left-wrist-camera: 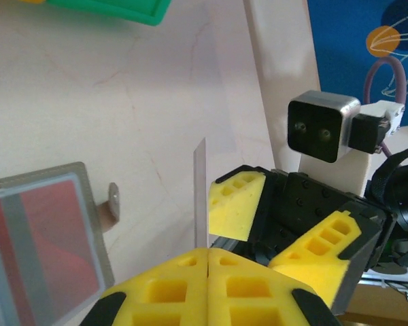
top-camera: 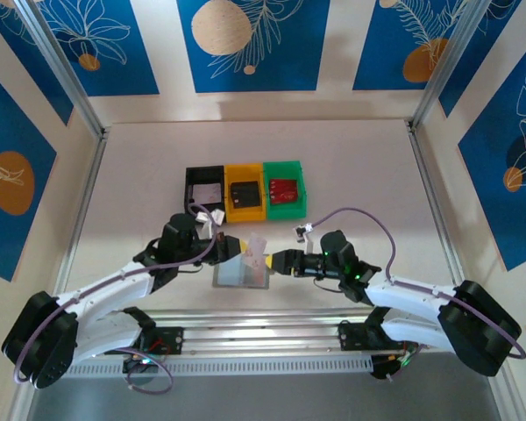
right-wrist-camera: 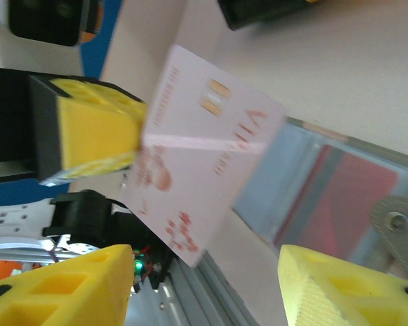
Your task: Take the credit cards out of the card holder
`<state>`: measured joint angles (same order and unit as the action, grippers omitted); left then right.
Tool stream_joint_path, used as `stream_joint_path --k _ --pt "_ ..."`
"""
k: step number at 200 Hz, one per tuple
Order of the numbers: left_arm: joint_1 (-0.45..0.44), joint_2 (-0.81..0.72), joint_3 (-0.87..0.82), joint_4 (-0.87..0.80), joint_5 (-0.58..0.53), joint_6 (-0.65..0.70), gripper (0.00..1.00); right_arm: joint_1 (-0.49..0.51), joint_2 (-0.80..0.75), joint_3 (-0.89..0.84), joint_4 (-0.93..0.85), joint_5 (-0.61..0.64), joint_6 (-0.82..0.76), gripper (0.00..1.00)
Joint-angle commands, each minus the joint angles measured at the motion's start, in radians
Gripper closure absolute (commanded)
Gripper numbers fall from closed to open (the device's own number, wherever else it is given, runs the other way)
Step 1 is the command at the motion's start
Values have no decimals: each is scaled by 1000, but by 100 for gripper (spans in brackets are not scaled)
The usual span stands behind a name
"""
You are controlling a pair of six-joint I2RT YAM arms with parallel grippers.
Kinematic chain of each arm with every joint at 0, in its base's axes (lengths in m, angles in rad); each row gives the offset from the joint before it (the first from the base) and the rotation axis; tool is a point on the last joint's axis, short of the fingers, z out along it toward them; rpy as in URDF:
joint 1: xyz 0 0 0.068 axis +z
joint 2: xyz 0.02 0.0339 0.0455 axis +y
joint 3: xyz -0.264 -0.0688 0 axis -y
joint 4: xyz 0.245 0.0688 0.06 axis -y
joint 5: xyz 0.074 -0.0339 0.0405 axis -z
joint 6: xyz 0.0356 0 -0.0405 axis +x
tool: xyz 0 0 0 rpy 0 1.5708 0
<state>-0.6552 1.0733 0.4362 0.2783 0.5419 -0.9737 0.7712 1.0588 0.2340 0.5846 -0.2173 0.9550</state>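
The left gripper (left-wrist-camera: 207, 252) is pressed together on one edge of a pale pink credit card (right-wrist-camera: 197, 156), which is held upright above the table (top-camera: 359, 184). The right gripper (right-wrist-camera: 205, 263) is spread, and its fingers (left-wrist-camera: 236, 204) are seen just beside the card and apparently apart from it. The card holder (left-wrist-camera: 88, 210) lies open on the table between the two grippers, just beside the raised card, and a red card (left-wrist-camera: 47, 238) is seen in its pocket.

The pinched card is judged clear of the holder. It is best carried off without brushing the open flap and set down apart. Bare table is available to either side. The black bin (top-camera: 189, 189), yellow bin (top-camera: 228, 193) and green bin (top-camera: 300, 189) stand close behind, so room is limited there.
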Motion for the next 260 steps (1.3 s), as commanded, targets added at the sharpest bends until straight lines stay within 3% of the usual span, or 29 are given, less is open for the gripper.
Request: stream_joint_path --k 1,124,198,260 --pt "-33 -9 -7 65 -32 -29 100 14 -21 -19 124 -3 12 42" --pt "-77 -53 -6 93 -67 -72 100 16 -56 4 -13 25 -8 44" --pt "-118 -39 -14 129 -87 -95 100 51 -24 27 76 7 -18 47" --pt "-129 -44 -31 133 -100 -97 100 61 -89 10 72 45 -39 60"
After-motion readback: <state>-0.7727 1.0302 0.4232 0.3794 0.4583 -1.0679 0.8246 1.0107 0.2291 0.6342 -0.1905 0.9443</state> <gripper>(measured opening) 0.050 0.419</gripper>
